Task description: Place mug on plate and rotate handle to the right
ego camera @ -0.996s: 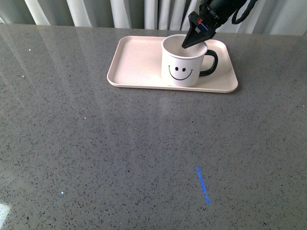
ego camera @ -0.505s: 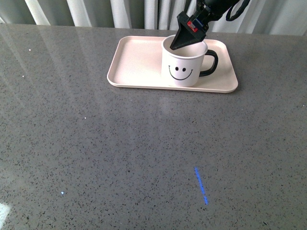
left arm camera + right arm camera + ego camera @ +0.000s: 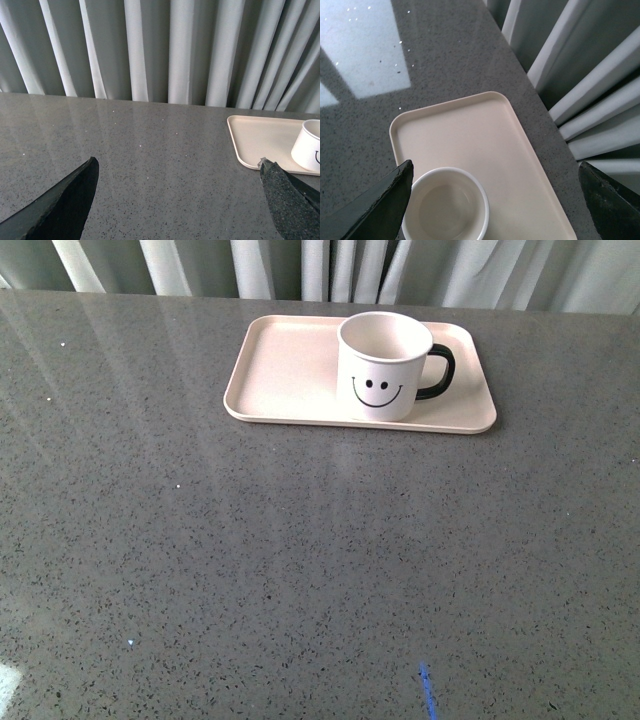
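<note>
The white mug [image 3: 383,368] with a black smiley face stands upright on the right half of the pale pink plate [image 3: 285,365]. Its black handle [image 3: 440,372] points right. Neither arm shows in the front view. From high above, my right gripper [image 3: 496,170] looks down on the plate [image 3: 465,130] and into the empty mug [image 3: 470,182]; its jaws are wide open and hold nothing. My left gripper [image 3: 178,167] is open low over bare tabletop, well to the left of the plate [image 3: 260,137] and mug [image 3: 310,145].
The plate lies near the far edge of the grey speckled table [image 3: 250,560], with pleated curtains [image 3: 300,265] right behind it. A short blue light streak [image 3: 428,692] lies on the tabletop near the front edge.
My right gripper, which was at the mug's rim, has drawn away upward and left the front view. The mug has stayed in place with its handle to the right.
</note>
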### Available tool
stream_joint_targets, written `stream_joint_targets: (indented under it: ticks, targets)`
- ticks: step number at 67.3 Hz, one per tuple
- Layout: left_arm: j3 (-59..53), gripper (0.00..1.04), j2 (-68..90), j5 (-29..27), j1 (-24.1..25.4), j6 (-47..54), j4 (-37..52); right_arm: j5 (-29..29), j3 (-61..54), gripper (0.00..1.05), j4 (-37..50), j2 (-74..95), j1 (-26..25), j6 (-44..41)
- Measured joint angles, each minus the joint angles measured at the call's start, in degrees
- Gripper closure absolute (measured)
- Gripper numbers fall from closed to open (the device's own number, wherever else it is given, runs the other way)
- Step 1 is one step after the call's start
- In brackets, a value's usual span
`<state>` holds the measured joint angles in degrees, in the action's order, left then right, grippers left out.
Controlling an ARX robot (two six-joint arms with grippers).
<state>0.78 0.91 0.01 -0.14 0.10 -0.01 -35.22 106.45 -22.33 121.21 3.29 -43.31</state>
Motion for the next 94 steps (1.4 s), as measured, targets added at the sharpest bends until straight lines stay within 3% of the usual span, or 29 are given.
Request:
stream_joint_targets:
  ticks: [4,11,15,20,24,38,45,62,94]
  targets:
    - [0.00,0.09,0.00,0.00,0.00,0.00,0.00,0.17,-4.59,0.09,4.66,-1.90,-0.02,1.88]
    - [0.00,0.09,0.00,0.02,0.00,0.00,0.00,27.23,-22.91,0.27,36.98,-8.52,1.36,20.24]
    - [0.00,0.09,0.00,0.00,0.00,0.00,-0.02,36.06,-33.27,0.38,51.25,-12.50,1.40,29.40]
    - [0.00,0.09,0.00,0.00,0.00,0.00,0.00,38.91,-46.03,0.54,64.92,-18.51,0.81,36.87]
    - [0.00,0.09,0.00,0.00,0.00,0.00,-0.02,38.84,-54.47,0.68,70.62,-23.39,0.37,40.15]
    - [0.00,0.09,0.00,0.00,0.00,0.00,-0.02,38.01,-71.76,1.03,76.52,-31.98,-0.48,42.32]
    - [0.00,0.09,0.00,0.00,0.00,0.00,-0.02,35.26,-78.09,1.03,78.23,-36.65,-1.77,42.60]
    - [0.00,0.09,0.00,0.00,0.00,0.00,0.00,35.23,-89.83,1.03,79.25,-46.97,-3.34,42.69]
    - [0.00,0.09,0.00,0.00,0.00,0.00,-0.02,35.23,-102.53,1.03,76.37,-62.18,-3.34,42.69]
